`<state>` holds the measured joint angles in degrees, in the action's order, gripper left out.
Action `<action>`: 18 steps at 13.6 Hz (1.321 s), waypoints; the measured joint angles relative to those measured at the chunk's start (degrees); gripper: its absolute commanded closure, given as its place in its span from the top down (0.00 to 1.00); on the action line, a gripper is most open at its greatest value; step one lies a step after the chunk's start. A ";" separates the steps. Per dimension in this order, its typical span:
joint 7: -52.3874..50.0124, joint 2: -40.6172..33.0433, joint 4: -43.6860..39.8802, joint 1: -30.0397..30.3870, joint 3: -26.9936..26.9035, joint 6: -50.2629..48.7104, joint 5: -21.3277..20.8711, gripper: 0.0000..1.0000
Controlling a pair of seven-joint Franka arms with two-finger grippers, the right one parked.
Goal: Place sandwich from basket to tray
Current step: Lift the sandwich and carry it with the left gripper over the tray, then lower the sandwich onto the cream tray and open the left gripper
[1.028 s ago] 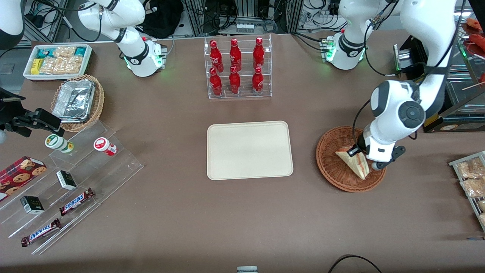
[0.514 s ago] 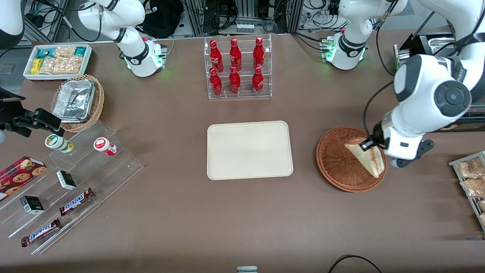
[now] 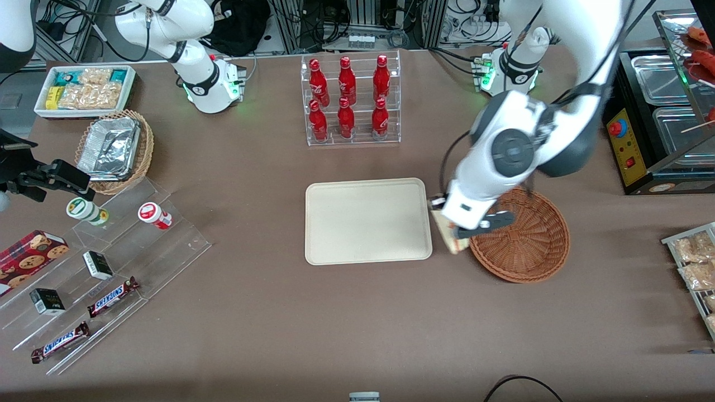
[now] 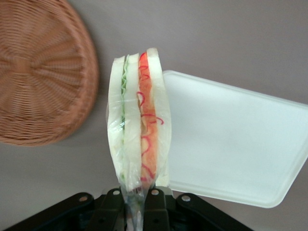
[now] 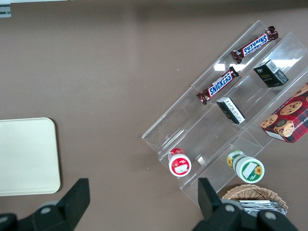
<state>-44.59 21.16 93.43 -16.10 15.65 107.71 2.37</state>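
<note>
Front view is showing you the gripper [image 3: 447, 223] hanging above the strip of table between the tray [image 3: 368, 221] and the basket [image 3: 530, 245], both just beside it. Its fingers [image 4: 153, 202] are clamping the sandwich [image 4: 139, 125] by its clear wrap. You are seeing the wedge edge-on: pale bread, a green layer, an orange-red layer, overlapping the tray's rim.

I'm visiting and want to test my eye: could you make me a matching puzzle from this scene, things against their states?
Things:
1. sandwich
2. basket
3. tray
4. gripper

States:
A. bare, flat on the table
B. woven, with nothing in it
C. shut on the wrapper, between basket and tray
D. held in the air, filling edge showing

Pairs: 1-D, 2-B, 3-A, 4-C
</note>
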 measured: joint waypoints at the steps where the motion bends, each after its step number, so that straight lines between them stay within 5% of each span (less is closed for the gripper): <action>1: 0.00 1.43 -0.19 -2.01 0.01 1.91 0.00 0.10; 8: -0.71 10.34 -0.66 -13.25 -0.03 14.40 -0.33 0.09; 12: -1.89 13.27 -0.89 -15.85 -0.07 15.42 -5.50 0.10; 18: -3.18 15.50 -0.96 -16.91 -0.10 15.97 -5.88 0.14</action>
<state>-47.77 36.66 92.47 -33.01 15.55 123.68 -3.51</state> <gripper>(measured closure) 0.877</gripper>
